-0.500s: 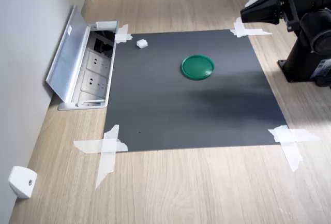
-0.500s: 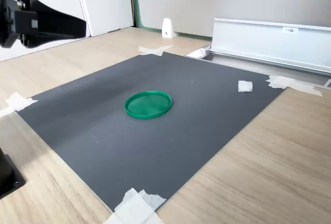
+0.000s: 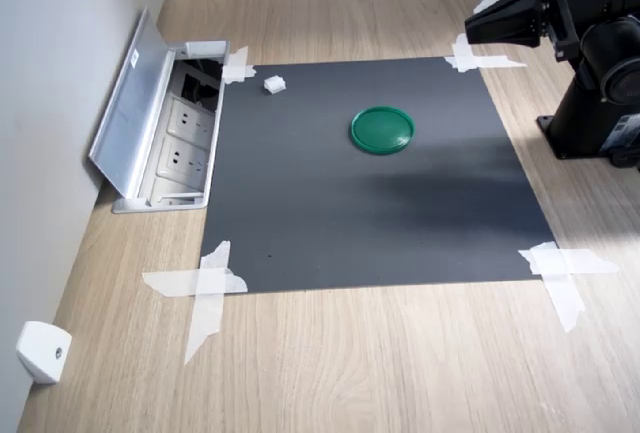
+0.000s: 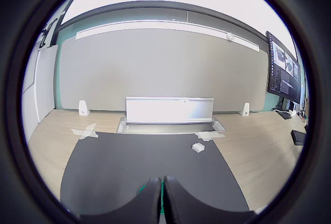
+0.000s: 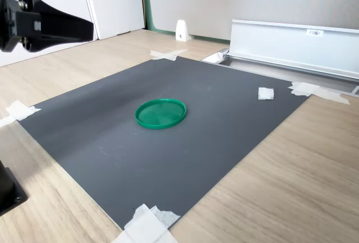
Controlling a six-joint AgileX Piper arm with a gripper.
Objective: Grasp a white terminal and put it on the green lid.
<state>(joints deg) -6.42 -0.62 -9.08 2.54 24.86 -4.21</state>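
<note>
In the first exterior view, one white terminal (image 3: pixel 273 84) sits near the mat's (image 3: pixel 300 223) far left corner, beside a tape strip (image 3: pixel 238 66), well apart from the raised gripper (image 3: pixel 480 28) at the far right corner. One green lid (image 3: pixel 382 129) lies on open mat between them. In the wrist view the fingers (image 4: pixel 150 198) look pressed together, empty.

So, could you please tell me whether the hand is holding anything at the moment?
Nothing is held. The hand is shut and empty, raised above the mat's edge, while the white terminal lies by itself on the mat, apart from the green lid.
</note>
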